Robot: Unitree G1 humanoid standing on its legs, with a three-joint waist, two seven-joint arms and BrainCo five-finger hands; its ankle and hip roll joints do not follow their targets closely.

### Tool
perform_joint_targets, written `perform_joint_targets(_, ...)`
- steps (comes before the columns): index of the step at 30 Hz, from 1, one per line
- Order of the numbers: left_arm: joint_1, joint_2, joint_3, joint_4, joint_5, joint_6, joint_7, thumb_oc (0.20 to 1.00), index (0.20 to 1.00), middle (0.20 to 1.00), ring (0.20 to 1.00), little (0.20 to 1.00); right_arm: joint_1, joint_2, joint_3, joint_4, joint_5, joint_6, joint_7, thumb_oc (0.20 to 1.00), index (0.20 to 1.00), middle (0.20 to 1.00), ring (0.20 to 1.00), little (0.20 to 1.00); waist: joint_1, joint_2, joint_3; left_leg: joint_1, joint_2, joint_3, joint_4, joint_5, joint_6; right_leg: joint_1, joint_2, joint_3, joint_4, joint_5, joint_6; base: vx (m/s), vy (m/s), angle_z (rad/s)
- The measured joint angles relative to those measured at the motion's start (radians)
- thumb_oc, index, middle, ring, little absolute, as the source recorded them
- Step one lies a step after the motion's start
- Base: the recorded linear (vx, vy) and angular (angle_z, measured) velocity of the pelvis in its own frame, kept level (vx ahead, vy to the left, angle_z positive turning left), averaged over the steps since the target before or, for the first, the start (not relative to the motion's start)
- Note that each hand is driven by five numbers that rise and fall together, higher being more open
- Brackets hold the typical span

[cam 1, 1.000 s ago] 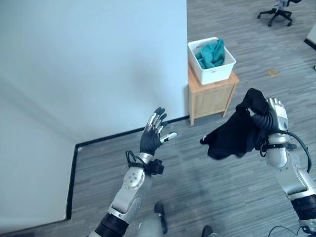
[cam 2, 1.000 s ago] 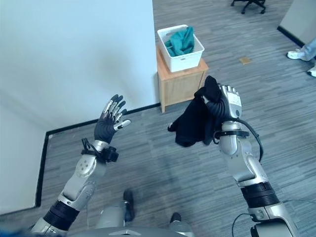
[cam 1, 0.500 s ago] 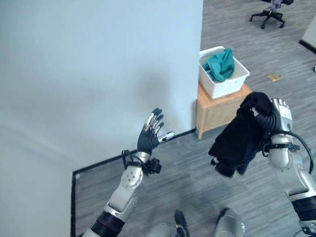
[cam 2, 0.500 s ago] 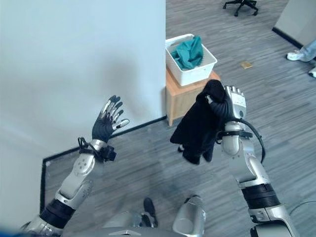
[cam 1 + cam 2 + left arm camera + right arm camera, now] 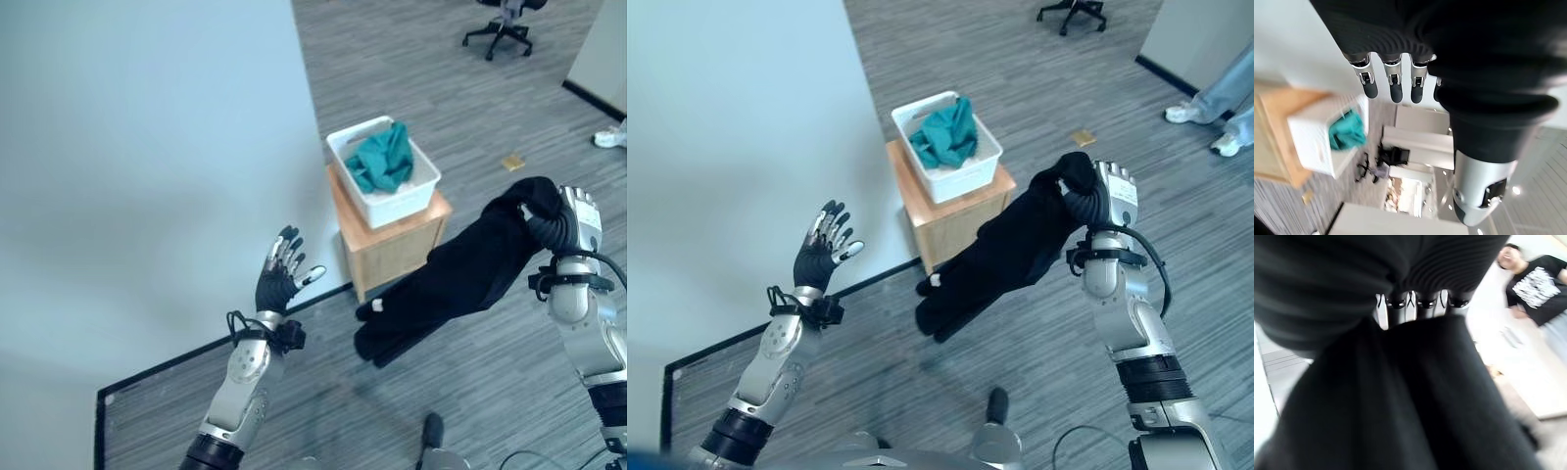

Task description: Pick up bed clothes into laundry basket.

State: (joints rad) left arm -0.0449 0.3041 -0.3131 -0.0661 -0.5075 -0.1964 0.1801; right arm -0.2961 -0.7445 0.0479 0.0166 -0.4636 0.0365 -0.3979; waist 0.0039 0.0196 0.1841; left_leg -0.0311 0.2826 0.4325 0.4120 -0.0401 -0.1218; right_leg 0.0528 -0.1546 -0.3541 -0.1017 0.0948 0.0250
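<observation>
The black cloth (image 5: 1004,257) hangs in the air from the right hand (image 5: 1110,201), whose fingers are curled round its top end; the long tail swings out toward the cabinet (image 5: 950,211), just short of its front. The white basket (image 5: 945,147) sits on that cabinet, a teal cloth (image 5: 945,132) already inside. Risk, as I judge it: the grip holds one end only, so the trailing tail could catch the cabinet edge or drape outside the basket rim, or snag and drag the light basket off. The left hand (image 5: 818,253) is raised nearby, fingers spread, holding nothing
</observation>
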Motion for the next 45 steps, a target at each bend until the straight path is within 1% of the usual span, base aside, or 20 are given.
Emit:
perform_joint_targets(1,0.003,0.001,-0.005,0.0,0.0,0.0,0.0,1.0,1.0,1.0,1.0,1.0,-0.015,-0.013,-0.002,-0.001,0.003,0.001,0.0,0.2,0.2,0.2,0.2,0.2,0.012,-0.005,0.003,-0.012,-0.028,-0.014,-0.02,-0.006,-0.009,0.001,-0.006,0.008,0.0,0.008,0.002,0.21,-0.195,-0.02)
perform_joint_targets(2,0.003,-0.008,-0.006,0.002,-0.001,0.001,-0.007,1.0,1.0,1.0,1.0,1.0,-0.047,-0.05,0.002,0.005,0.009,0.006,0.0,0.2,0.2,0.2,0.2,0.2,0.026,-0.009,0.005,-0.063,-0.108,-0.021,-0.102,-0.012,-0.006,0.005,-0.018,0.004,0.0,-0.009,0.003,0.22,-0.141,-0.09)
perform_joint_targets(3,0.003,-0.011,-0.007,0.001,-0.001,0.0,-0.01,1.0,1.0,1.0,1.0,1.0,-0.057,-0.06,0.002,0.009,0.01,0.006,0.002,0.2,0.2,0.2,0.2,0.2,0.032,-0.009,0.005,-0.074,-0.143,-0.014,-0.156,0.001,0.003,0.006,-0.017,0.002,0.0,-0.01,0.003,0.22,-0.103,0.01)
perform_joint_targets(6,-0.003,-0.012,-0.017,0.017,-0.001,0.002,-0.033,1.0,1.0,1.0,1.0,1.0,-0.097,-0.121,0.036,0.115,0.012,0.019,0.005,0.2,0.2,0.2,0.2,0.2,0.033,0.001,-0.003,-0.113,-0.172,0.111,-0.27,0.046,0.049,0.056,0.019,-0.047,-0.006,-0.062,0.012,0.19,-0.011,0.34)
perform_joint_targets(8,0.005,0.004,-0.022,0.018,-0.002,0.003,-0.033,1.0,1.0,1.0,1.0,1.0,-0.122,-0.142,0.041,0.15,0.012,0.025,0.01,0.2,0.2,0.2,0.2,0.2,0.044,0.021,-0.018,-0.113,-0.17,0.114,-0.311,0.057,0.064,0.062,0.047,-0.045,-0.006,-0.074,0.017,0.28,0.038,-0.13)
perform_joint_targets(9,0.015,0.029,-0.029,0.022,-0.002,0.007,-0.033,1.0,1.0,1.0,1.0,1.0,-0.165,-0.151,0.046,0.19,0.012,0.026,0.011,0.2,0.2,0.2,0.2,0.2,0.04,0.035,-0.031,-0.064,-0.204,0.055,-0.381,0.058,0.072,0.102,0.064,-0.043,0.0,-0.096,0.039,0.24,0.032,-0.11)
perform_joint_targets(10,0.013,0.035,-0.04,0.022,-0.002,0.011,-0.036,1.0,1.0,1.0,1.0,1.0,-0.178,-0.176,0.052,0.213,0.011,0.025,0.011,0.2,0.2,0.2,0.2,0.2,0.03,0.045,-0.038,-0.019,-0.224,0.044,-0.436,0.08,0.109,0.121,0.065,-0.05,0.018,-0.111,0.066,0.23,0.046,0.07)
perform_joint_targets(12,0.008,0.043,-0.07,0.018,-0.003,0.011,-0.042,1.0,1.0,1.0,1.0,1.0,-0.208,-0.261,0.082,0.276,0.012,0.032,0.012,0.2,0.2,0.2,0.2,0.2,0.009,0.037,-0.06,0.042,-0.271,0.034,-0.51,0.098,0.185,0.108,0.008,-0.061,0.16,-0.19,0.114,0.16,0.055,0.3)
perform_joint_targets(15,-0.011,0.052,-0.105,0.024,-0.002,0.012,-0.04,1.0,1.0,1.0,1.0,1.0,-0.252,-0.297,0.084,0.296,0.017,0.05,0.012,0.2,0.2,0.2,0.2,0.2,-0.036,0.045,-0.059,0.071,-0.295,-0.009,-0.505,0.084,0.218,-0.033,-0.099,-0.045,0.537,-0.269,0.188,0.06,-0.044,0.4)
perform_joint_targets(16,-0.037,0.061,-0.114,0.028,-0.002,0.012,-0.04,1.0,1.0,1.0,1.0,1.0,-0.278,-0.315,0.111,0.323,0.033,0.051,0.012,0.2,0.2,0.2,0.2,0.2,-0.036,0.015,-0.048,0.104,-0.316,-0.023,-0.505,0.064,0.22,-0.13,-0.145,0.014,0.664,-0.288,0.197,0.01,-0.131,0.29)
perform_joint_targets(18,-0.066,0.071,-0.114,0.029,-0.002,0.012,-0.041,1.0,1.0,1.0,1.0,1.0,-0.313,-0.389,0.163,0.33,0.033,0.051,0.014,0.2,0.2,0.2,0.2,0.2,-0.038,0.012,-0.041,0.092,-0.319,-0.044,-0.505,0.062,0.217,-0.197,-0.141,0.059,0.596,-0.297,0.167,0.05,-0.259,0.43)
perform_joint_targets(21,-0.085,0.074,-0.111,0.038,-0.002,0.011,-0.051,1.0,1.0,1.0,1.0,1.0,-0.329,-0.437,0.158,0.349,0.033,0.051,0.012,0.2,0.2,0.2,0.2,0.2,-0.055,0.01,-0.035,0.088,-0.311,-0.161,-0.503,0.052,0.206,-0.185,-0.082,0.087,0.298,-0.226,0.14,0.11,-0.225,0.87)
perform_joint_targets(22,-0.085,0.073,-0.111,0.039,-0.002,0.011,-0.058,1.0,1.0,1.0,1.0,1.0,-0.33,-0.464,0.158,0.349,0.033,0.051,0.012,0.2,0.2,0.2,0.2,0.2,-0.056,0.009,-0.035,0.089,-0.312,-0.187,-0.503,0.046,0.195,-0.168,-0.064,0.11,0.222,-0.185,0.138,0.14,-0.195,1.08)
perform_joint_targets(24,-0.071,0.08,-0.107,0.038,-0.002,0.01,-0.068,1.0,1.0,1.0,1.0,1.0,-0.355,-0.503,0.159,0.353,0.033,0.048,0.011,0.2,0.2,0.2,0.2,0.2,-0.051,-0.01,-0.032,0.124,-0.322,-0.227,-0.503,0.034,0.168,-0.092,-0.051,0.138,0.083,-0.031,0.123,0.11,-0.156,0.9)
perform_joint_targets(27,-0.023,0.078,-0.103,0.026,-0.002,0.01,-0.072,1.0,1.0,1.0,1.0,1.0,-0.482,-0.5,0.217,0.353,0.035,0.043,0.008,0.2,0.2,0.2,0.2,0.2,-0.017,0.008,-0.039,0.144,-0.275,-0.2,-0.504,0.013,0.133,-0.038,0.003,0.126,0.005,0.025,0.084,0.15,-0.157,-0.01)
perform_joint_targets(31,-0.002,0.047,-0.061,0.026,-0.002,0.012,-0.078,1.0,1.0,1.0,1.0,1.0,-0.682,-0.503,0.406,0.404,0.053,0.041,0.014,0.2,0.2,0.2,0.2,0.2,-0.025,0.009,-0.039,0.168,-0.233,-0.181,-0.503,0.018,0.124,0.005,0.043,0.085,-0.001,0.009,0.057,0.1,-0.173,0.07)
perform_joint_targets(35,0.015,0.041,-0.031,0.039,-0.01,0.011,-0.079,1.0,1.0,1.0,1.0,1.0,-0.856,-0.504,0.503,0.468,0.054,0.024,0.01,0.2,0.2,0.2,0.2,0.2,-0.007,0.002,-0.047,0.177,-0.219,-0.177,-0.501,0.021,0.114,0.029,0.055,0.042,-0.001,-0.02,0.05,0.08,-0.117,0.31)
perform_joint_targets(39,0.045,0.037,-0.022,0.051,-0.044,0.012,-0.078,1.0,1.0,1.0,1.0,1.0,-1.014,-0.49,0.632,0.563,0.053,0.02,0.016,0.2,0.2,0.2,0.2,0.2,0.04,-0.013,-0.052,0.173,-0.218,-0.192,-0.494,0.025,0.107,0.043,0.055,0.019,-0.002,-0.03,0.048,0.05,-0.079,0.29)
perform_joint_targets(44,0.068,0.052,-0.024,0.085,-0.111,0.011,-0.076,1.0,1.0,1.0,1.0,1.0,-1.065,-0.437,0.72,0.681,0.051,0.027,0.036,0.2,0.2,0.2,0.2,0.2,0.101,-0.052,-0.043,0.04,-0.229,-0.233,-0.318,0.003,0.073,0.035,0.021,-0.023,-0.004,-0.053,0.043,0.03,0.0,0.31)
perform_joint_targets(45,0.08,0.049,-0.027,0.082,-0.12,0.011,-0.076,1.0,1.0,1.0,1.0,1.0,-1.091,-0.439,0.765,0.706,0.051,0.026,0.046,0.2,0.2,0.2,0.2,0.2,0.109,-0.039,-0.048,0.039,-0.226,-0.229,-0.336,0.001,0.067,0.025,0.029,-0.036,-0.005,-0.05,0.046,0.17,0.084,0.45)
